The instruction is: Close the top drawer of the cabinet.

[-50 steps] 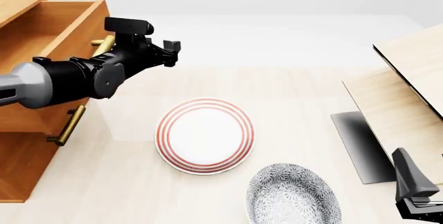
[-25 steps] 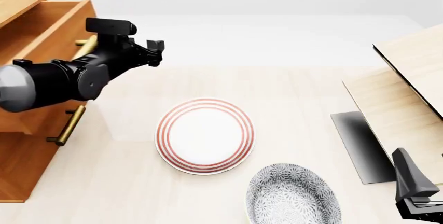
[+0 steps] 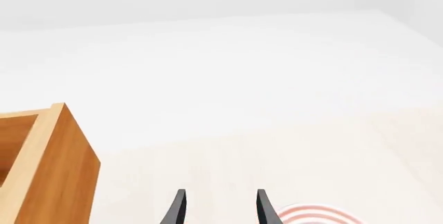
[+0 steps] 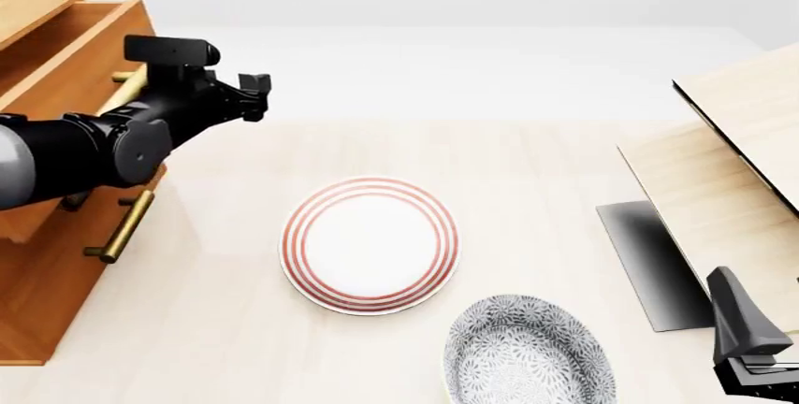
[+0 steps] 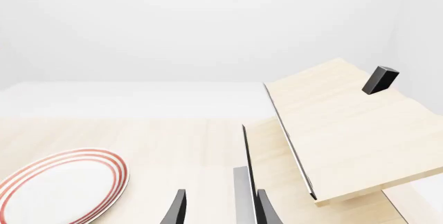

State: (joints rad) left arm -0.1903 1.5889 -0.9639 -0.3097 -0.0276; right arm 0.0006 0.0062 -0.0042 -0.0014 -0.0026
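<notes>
1. Front view: fixed, high, behind the arms, looking forward and down over the table [image 4: 537,151].
2. Left wrist view: low, close over the table, facing the cabinet [image 3: 49,167] corner.
3. Right wrist view: low, facing the pale box [image 5: 346,136].
4. All three views share the red-ringed plate [image 4: 369,245].

Red-ringed plate [image 5: 59,187] beside pale box [image 5: 346,136]
</notes>
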